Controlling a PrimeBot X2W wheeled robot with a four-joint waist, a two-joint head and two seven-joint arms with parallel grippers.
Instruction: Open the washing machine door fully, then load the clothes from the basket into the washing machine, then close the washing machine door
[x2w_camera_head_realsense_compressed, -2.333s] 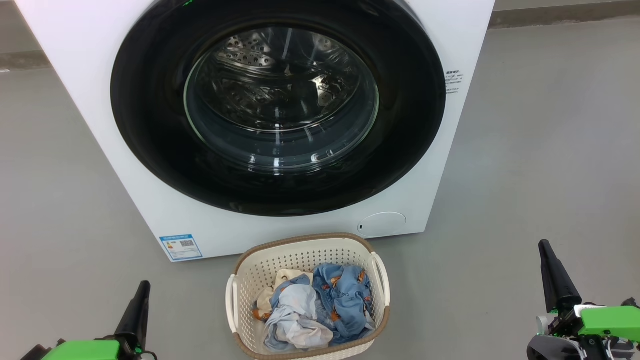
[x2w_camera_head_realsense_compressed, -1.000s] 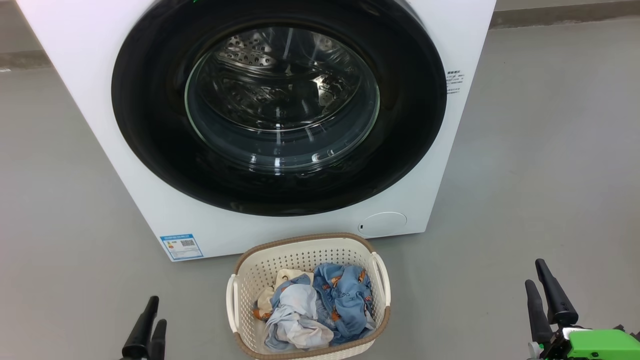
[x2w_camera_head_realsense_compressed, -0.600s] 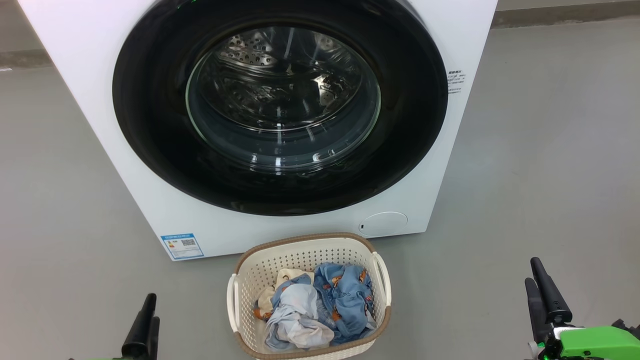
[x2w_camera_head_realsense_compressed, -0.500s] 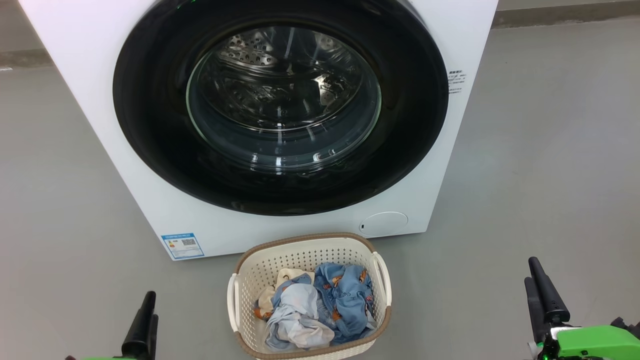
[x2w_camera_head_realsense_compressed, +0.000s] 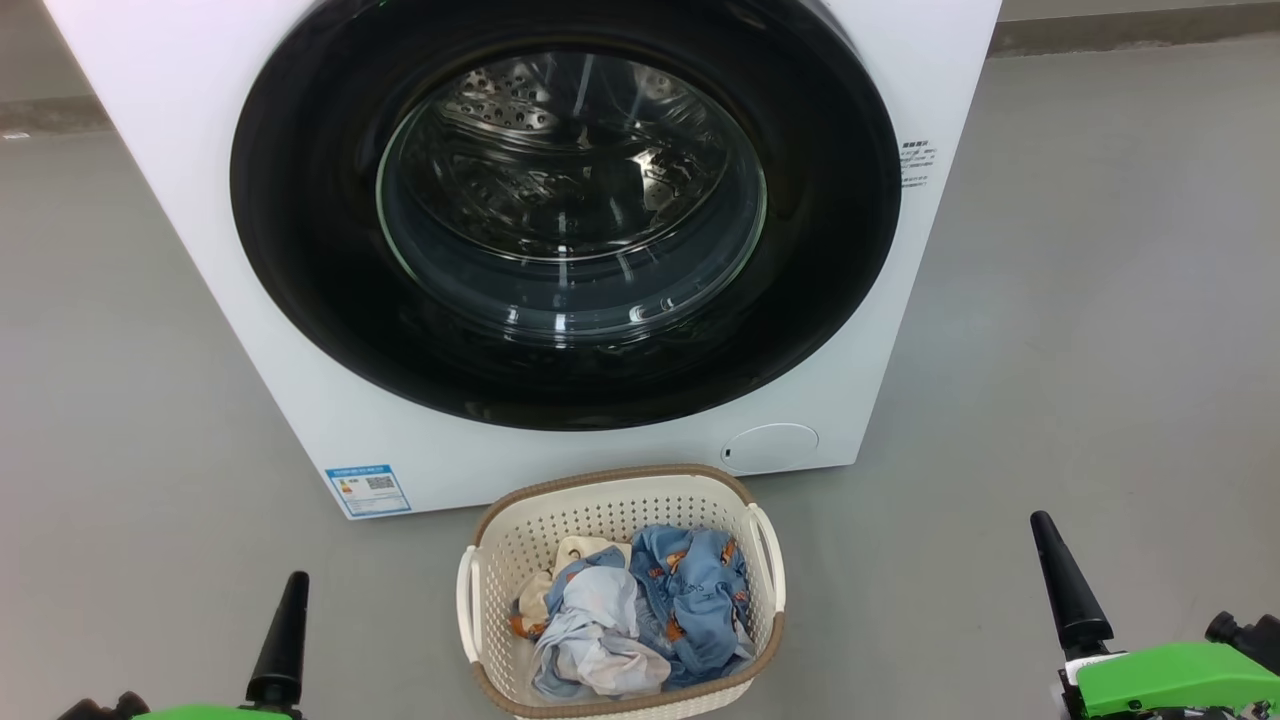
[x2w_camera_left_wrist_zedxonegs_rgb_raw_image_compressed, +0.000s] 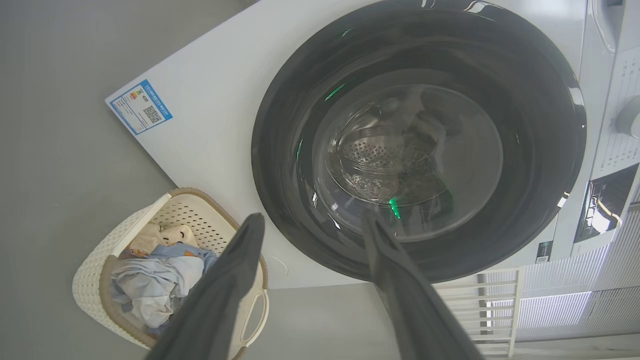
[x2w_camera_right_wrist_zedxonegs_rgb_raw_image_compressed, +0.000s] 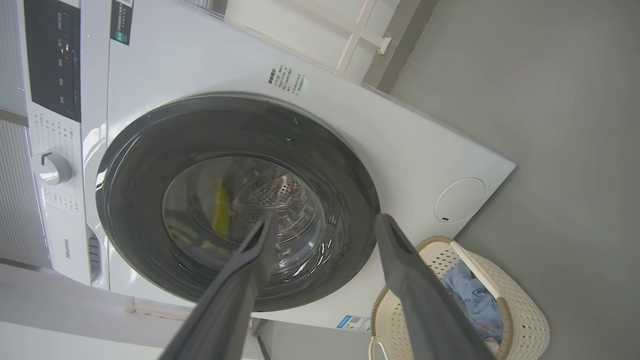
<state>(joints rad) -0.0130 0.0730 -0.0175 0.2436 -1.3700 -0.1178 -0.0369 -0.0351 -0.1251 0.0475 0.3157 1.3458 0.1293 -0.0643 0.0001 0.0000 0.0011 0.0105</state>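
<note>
We have not begun: the door (x2w_camera_head_realsense_compressed: 565, 200) is shut, the clothes (x2w_camera_head_realsense_compressed: 640, 620) lie in the basket (x2w_camera_head_realsense_compressed: 610, 475), and our left hand (x2w_camera_left_wrist_zedxonegs_rgb_raw_image_compressed: 312, 216) and right hand (x2w_camera_right_wrist_zedxonegs_rgb_raw_image_compressed: 326, 219) are open and empty.

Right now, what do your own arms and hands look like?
The left hand and right hand look alike: each has two long, smooth, dark grey fingers that taper to blunt tips. Behind the fingers sits a bright green casing with flat, angular faces.
</note>
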